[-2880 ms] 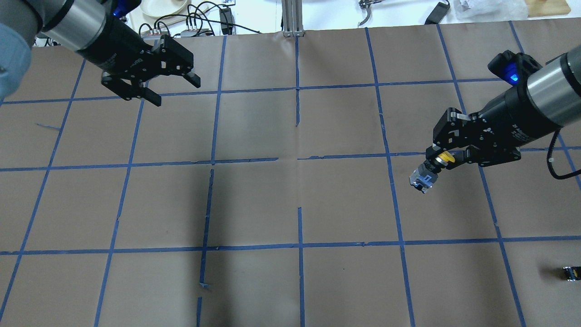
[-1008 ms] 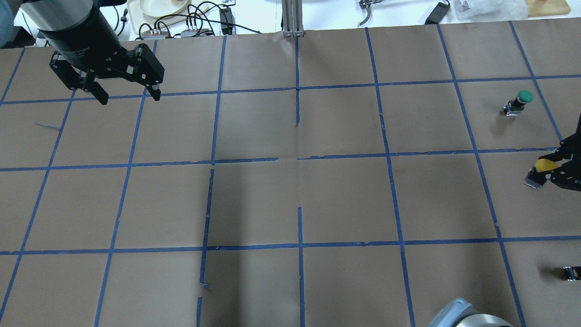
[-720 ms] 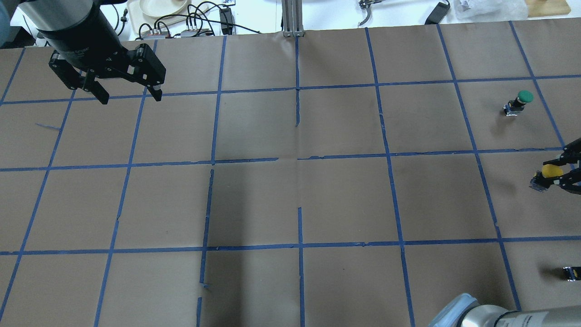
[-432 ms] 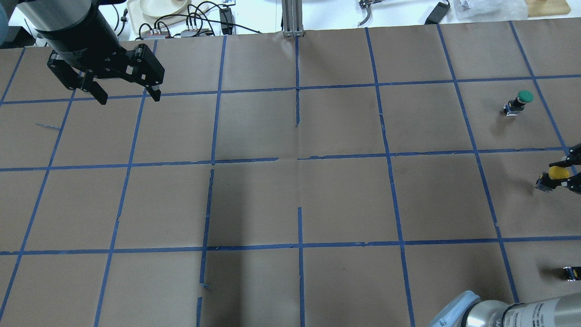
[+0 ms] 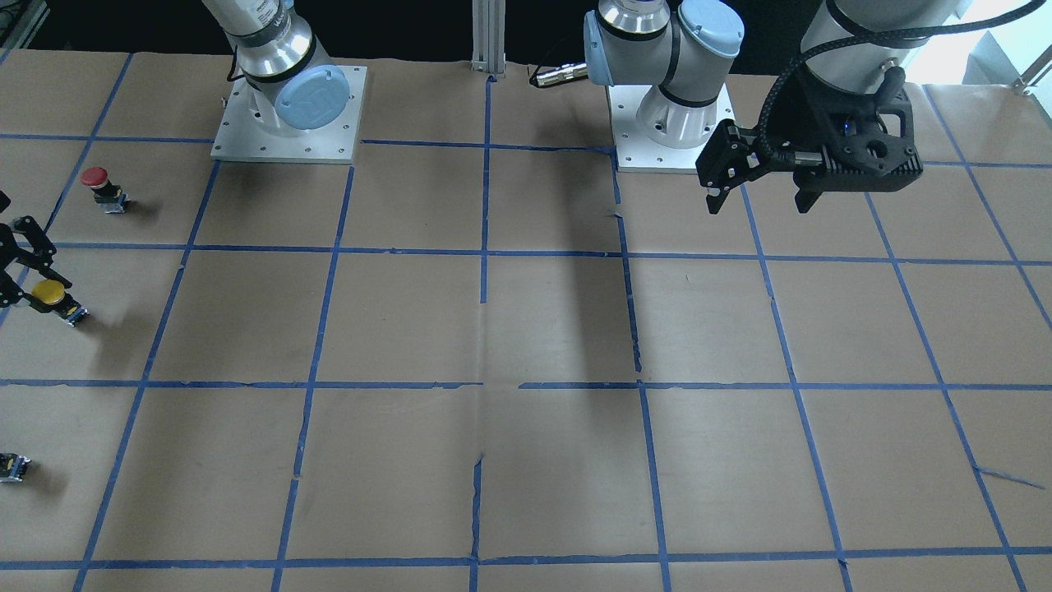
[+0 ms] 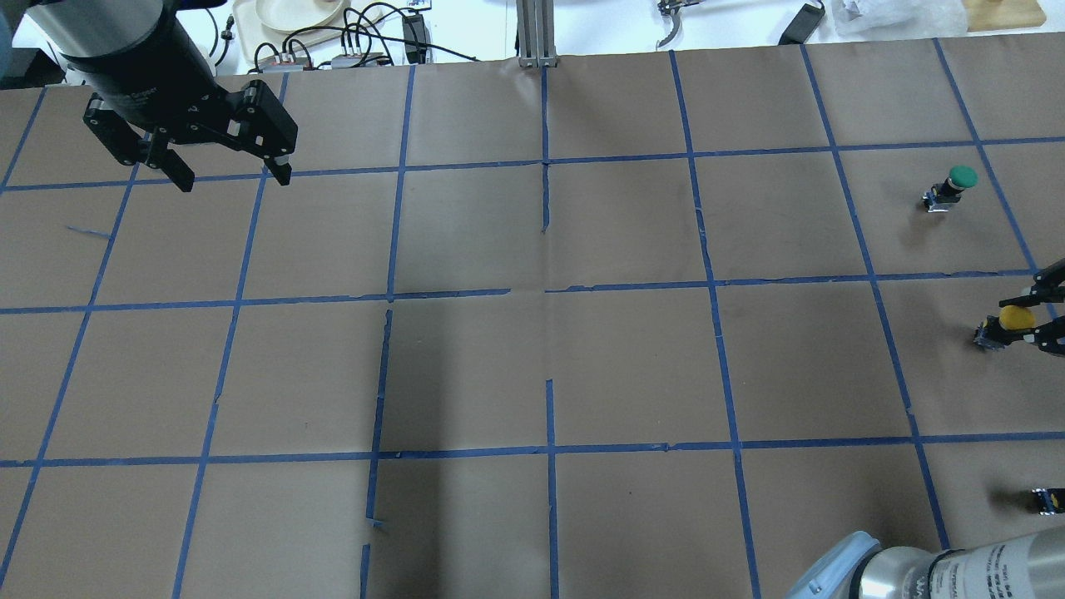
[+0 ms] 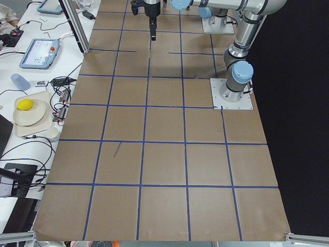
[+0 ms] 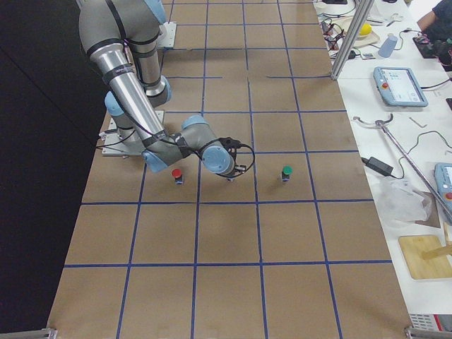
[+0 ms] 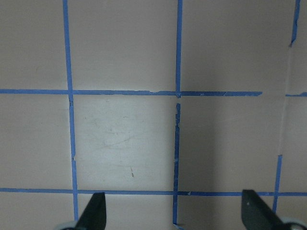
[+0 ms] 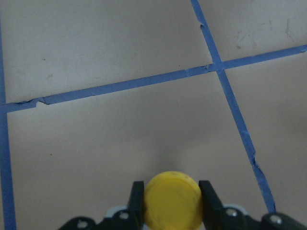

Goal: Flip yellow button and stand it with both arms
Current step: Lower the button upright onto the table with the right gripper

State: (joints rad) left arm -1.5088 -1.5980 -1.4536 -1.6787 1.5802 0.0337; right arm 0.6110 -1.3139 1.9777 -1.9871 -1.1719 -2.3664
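I see right hand (image 10: 171, 188) clamped on yellow button (image 10: 172, 206) cap, near tabletop (image 6: 632, 366) right edge | left hand (image 6: 233, 179) spread | likely light, rigid, slick-capped: grip its body.

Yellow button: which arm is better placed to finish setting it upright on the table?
Right. The right gripper has its fingers against the cap of the yellow button, cap up, low over the table. The left gripper hangs open at the opposite far corner, several grid squares away.
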